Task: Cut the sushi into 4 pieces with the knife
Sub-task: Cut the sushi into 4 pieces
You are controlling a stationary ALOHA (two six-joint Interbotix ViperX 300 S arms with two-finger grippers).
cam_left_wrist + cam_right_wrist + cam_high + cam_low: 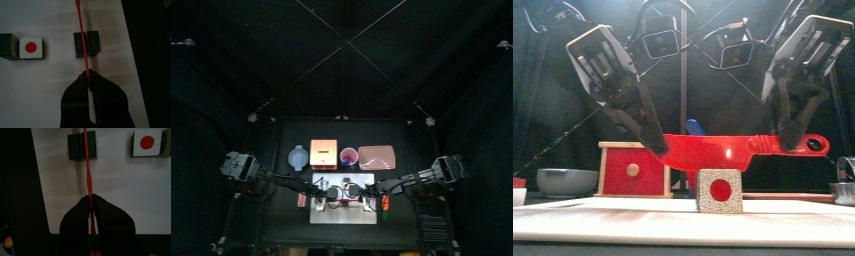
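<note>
Cutting | knife [714, 152] being clenched by left pincer [651, 147] and right pincer [794, 142] over sushi block [94, 44] | next: level downward press being needed

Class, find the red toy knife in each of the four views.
Front view: red knife level at centre, held by left gripper and right gripper.
Top view: a thin red bar, between the grippers.
Left wrist view: thin red line over a dark sushi block.
Right wrist view: the same.
Shared landmark: white cutting board beneath.
</note>
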